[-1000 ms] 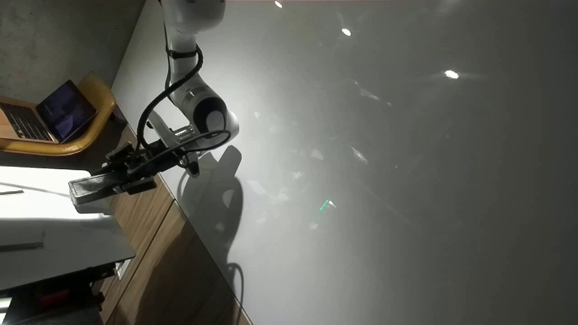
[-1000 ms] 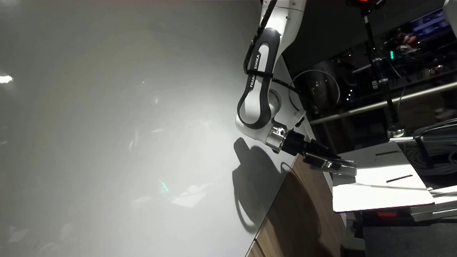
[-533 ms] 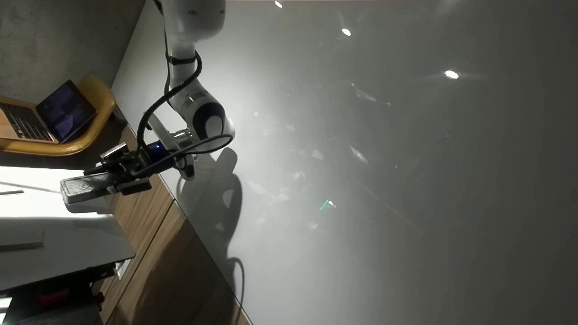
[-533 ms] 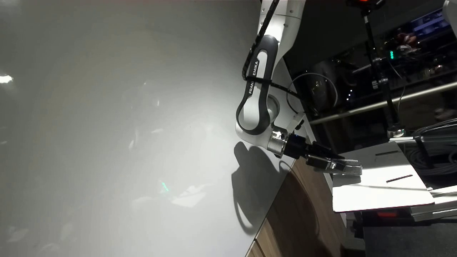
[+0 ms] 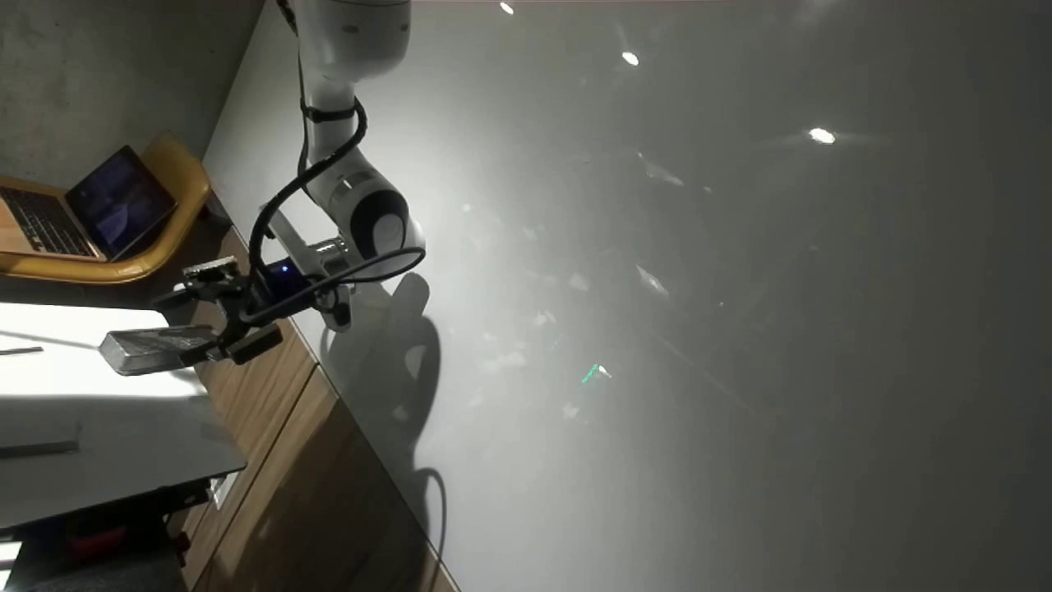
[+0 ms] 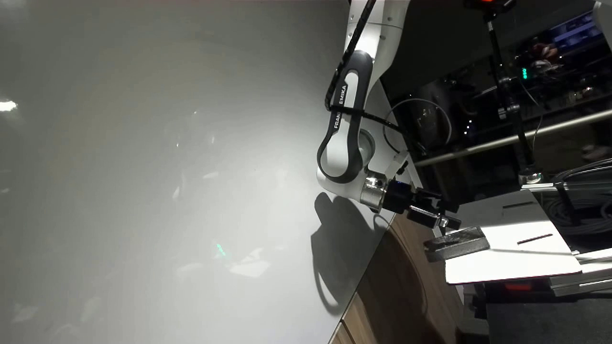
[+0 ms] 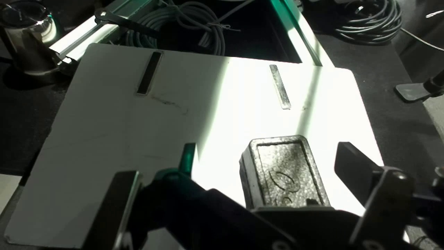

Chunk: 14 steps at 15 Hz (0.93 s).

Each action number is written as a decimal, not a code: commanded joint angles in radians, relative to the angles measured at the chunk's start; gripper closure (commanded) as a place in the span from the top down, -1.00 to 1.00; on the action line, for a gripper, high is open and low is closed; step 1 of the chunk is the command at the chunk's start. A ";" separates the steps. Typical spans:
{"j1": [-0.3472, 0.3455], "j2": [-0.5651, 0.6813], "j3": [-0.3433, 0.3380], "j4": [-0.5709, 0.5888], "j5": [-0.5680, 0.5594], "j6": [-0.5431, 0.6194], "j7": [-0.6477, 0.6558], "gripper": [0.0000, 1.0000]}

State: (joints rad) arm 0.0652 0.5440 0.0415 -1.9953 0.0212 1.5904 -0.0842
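Block (image 7: 286, 170) free, just off the gripper (image 6: 454, 215); jaws spread wide, nothing held. Wrist view: block between jaws, gap each side, white board (image 7: 104, 128) behind. Block-to-board contact unclear. Two strips (image 7: 150, 73) near board's far edge, cable coils (image 7: 376, 31) past it. Laptop (image 5: 103, 210) on yellow chair (image 5: 192, 179), in an exterior view.

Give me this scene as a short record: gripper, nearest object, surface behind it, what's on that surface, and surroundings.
Gripper: black two-finger gripper, jaws open, holding nothing
Nearest object: dark grey rectangular block, metallic-looking, gaps showing on both sides of it in the wrist view
Surface: white rectangular board; whether the block rests on it is unclear
On the board: two narrow strips, set apart
Surroundings: open laptop on a yellow chair; coiled grey cable
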 commanded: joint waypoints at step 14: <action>0.063 -0.484 0.026 -0.128 -0.232 0.092 0.107 1.00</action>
State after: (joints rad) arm 0.1353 0.2222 0.0537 -2.0611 -0.1816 1.6460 0.0097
